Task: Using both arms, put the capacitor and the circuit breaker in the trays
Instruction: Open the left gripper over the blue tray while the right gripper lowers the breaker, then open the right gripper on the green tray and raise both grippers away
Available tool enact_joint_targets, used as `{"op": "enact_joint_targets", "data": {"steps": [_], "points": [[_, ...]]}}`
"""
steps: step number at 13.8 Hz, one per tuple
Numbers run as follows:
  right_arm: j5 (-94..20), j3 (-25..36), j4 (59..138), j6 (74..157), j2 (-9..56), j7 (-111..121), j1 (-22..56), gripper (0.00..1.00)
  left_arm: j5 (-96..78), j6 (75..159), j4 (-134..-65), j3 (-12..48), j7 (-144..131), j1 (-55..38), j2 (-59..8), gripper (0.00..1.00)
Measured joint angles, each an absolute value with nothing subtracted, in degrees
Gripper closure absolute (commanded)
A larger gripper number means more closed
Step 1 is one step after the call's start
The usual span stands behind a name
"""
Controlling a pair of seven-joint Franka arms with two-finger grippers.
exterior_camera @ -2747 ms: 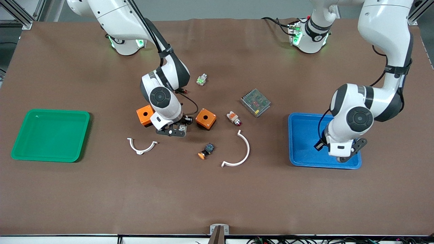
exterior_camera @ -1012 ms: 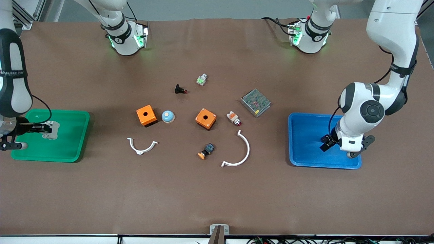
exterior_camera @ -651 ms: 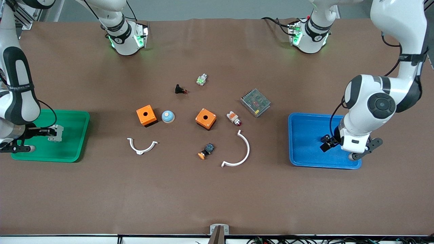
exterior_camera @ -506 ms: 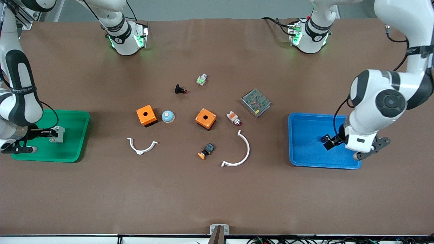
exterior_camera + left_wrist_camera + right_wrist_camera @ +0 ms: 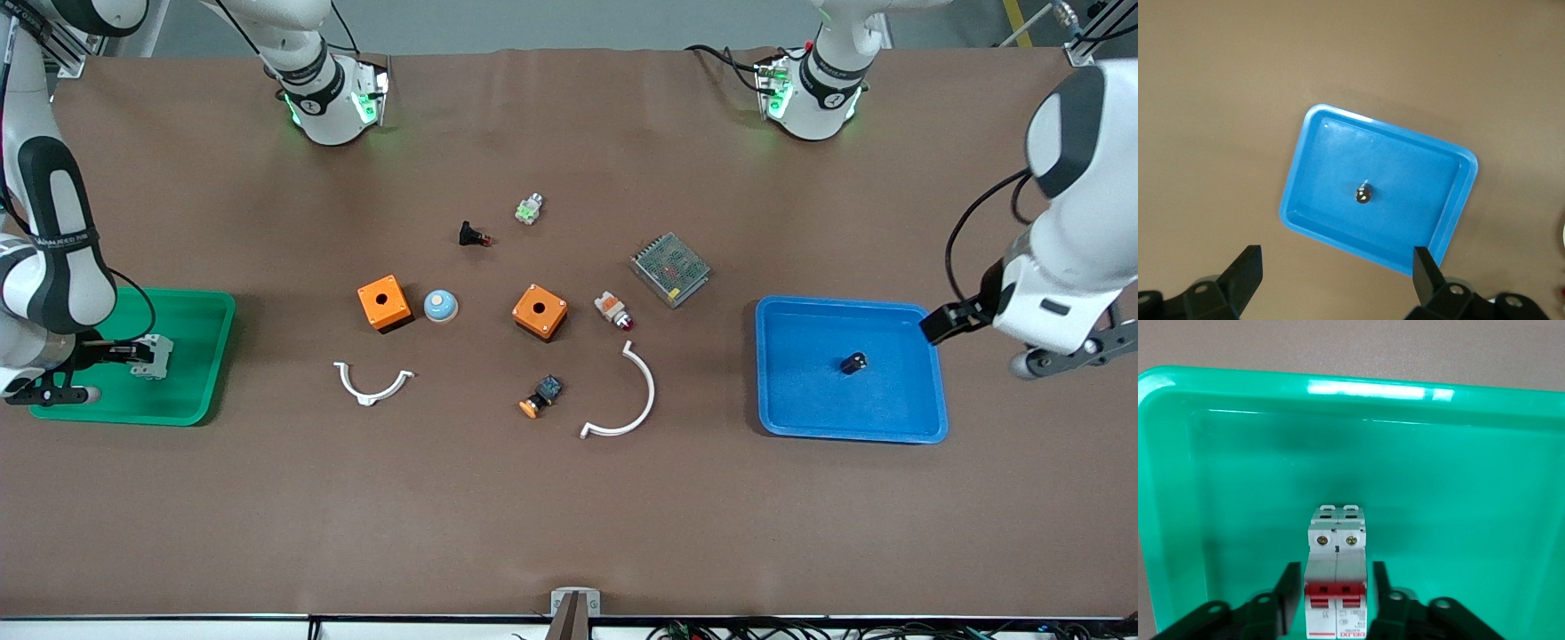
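- The capacitor point(image 5: 853, 363) is seen lying alone in the middle of the blue tray point(image 5: 925, 427), touched by nothing; that half of the task is judged done
- The left gripper point(image 5: 1338, 277) is held high with its fingers spread wide and empty; in the front view it is over the table just off the blue tray's edge at the left arm's end
- The circuit breaker point(image 5: 1337, 587) is between the opening fingers of the right gripper point(image 5: 116, 354), low in the green tray point(image 5: 213, 307); whether it rests on the tray floor cannot be told; its release is judged to be under way
- Between the trays are scattered two white curved clips point(image 5: 622, 400), an orange-capped push button point(image 5: 540, 397), two orange boxes point(image 5: 540, 312) and a blue dome point(image 5: 440, 306); farther off lie a mesh-covered power supply point(image 5: 670, 268) and a black button part point(image 5: 472, 236); nothing is seen to stand in the way
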State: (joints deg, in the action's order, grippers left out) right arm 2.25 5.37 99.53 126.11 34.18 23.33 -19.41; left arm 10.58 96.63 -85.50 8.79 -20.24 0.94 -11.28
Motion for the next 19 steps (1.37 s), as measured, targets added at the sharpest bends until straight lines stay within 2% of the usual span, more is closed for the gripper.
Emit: {"op": "enact_joint_targets", "data": {"steps": [4,7,11,19], "points": [[2.25,4.95,98.36,125.2,32.67,23.31,-19.39,0.0,9.81,93.0,-83.21,8.78,-11.64,0.94,-6.92,0.01],[2.25,4.08,97.66,118.11,26.79,21.5,-18.58,0.0,7.94,89.88,-83.16,7.85,-7.82,0.88,-3.82,0.01],[2.25,3.51,97.71,108.52,17.77,14.62,-12.73,0.0,4.19,86.52,-83.78,5.64,-6.4,-0.25,-0.75,0.01],[0.13,2.96,97.46,98.42,5.57,0.55,-1.36,0.0,2.41,86.27,-87.29,4.91,-6.38,-1.59,2.18,0.01]]}}
